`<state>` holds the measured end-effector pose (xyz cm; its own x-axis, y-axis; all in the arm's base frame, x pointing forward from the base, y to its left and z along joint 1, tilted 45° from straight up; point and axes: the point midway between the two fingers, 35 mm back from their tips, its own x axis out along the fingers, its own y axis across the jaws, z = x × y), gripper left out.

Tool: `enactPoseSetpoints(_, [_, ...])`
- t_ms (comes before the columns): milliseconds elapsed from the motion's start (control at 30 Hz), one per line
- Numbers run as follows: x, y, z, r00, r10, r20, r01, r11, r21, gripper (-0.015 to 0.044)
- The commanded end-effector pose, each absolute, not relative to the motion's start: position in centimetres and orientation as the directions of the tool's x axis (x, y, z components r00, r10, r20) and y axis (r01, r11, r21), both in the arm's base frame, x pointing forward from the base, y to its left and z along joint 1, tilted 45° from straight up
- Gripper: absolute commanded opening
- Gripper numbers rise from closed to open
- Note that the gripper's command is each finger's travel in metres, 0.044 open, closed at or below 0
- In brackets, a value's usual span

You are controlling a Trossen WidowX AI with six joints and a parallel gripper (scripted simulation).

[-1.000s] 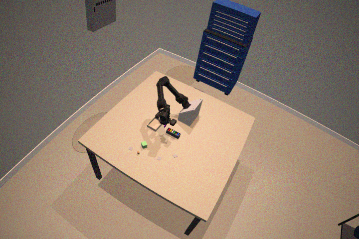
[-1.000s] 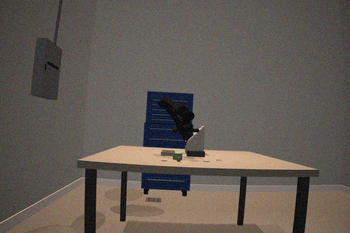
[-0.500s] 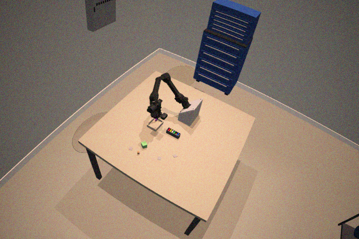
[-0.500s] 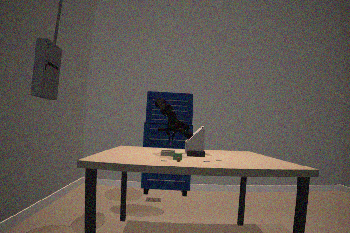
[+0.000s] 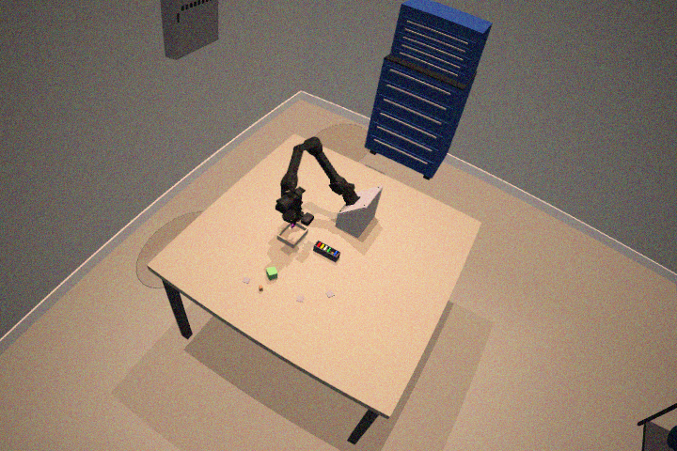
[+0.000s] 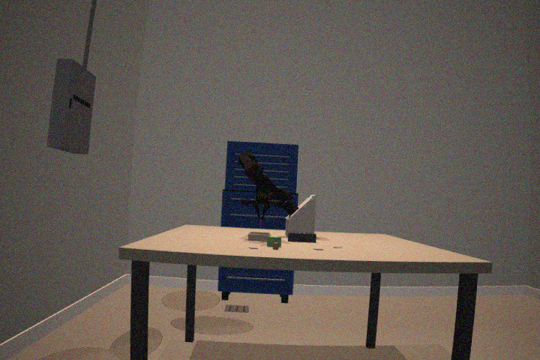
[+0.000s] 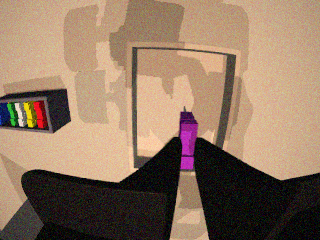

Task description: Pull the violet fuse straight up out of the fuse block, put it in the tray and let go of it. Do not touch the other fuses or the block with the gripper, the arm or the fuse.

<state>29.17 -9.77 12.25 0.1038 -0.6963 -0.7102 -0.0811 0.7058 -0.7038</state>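
1. Height is the first worry. The pincer (image 7: 188, 160) is clamped on the violet fuse (image 7: 188, 135), which hangs in the air over the tray (image 7: 136, 110), well clear of it in the exterior view. Letting go from up here could make the fuse bounce off the tray floor and hop the low wall onto the surface (image 5: 382, 318).

2. Aim looks about right — in the wrist view the fuse sits roughly centred between the tray's left and right rims. A sideways drift before the drop might still land it on the rim and tip it outside.

3. Grip is narrow; only the upper part of the fuse is pinched between the fingertips. A jerky descent could let it twist or slip early.

4. The fuse block (image 7: 35, 114) with its remaining coloured fuses lies off to the left in the wrist view, apart from the tray. A wide swing of the arm (image 5: 296, 164) while retreating could brush it — that would break the no-touch rule.

5. A green cube (image 5: 271, 272) sits nearby on the surface, probably out of harm's way.
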Motion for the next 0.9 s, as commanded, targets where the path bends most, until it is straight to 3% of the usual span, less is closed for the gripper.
enactPoseSetpoints(0, [29.1, -10.5, 11.6, 0.097, -0.698, -0.709, -0.085, 0.704, -0.705, 0.0])
enactPoseSetpoints(633, [29.2, -12.1, 10.0, 0.097, -0.7, -0.708, -0.085, 0.703, -0.706, 0.0])
enactPoseSetpoints(867, [29.3, -11.9, 10.3, 0.101, -0.702, -0.705, -0.081, 0.701, -0.709, 0.0184])
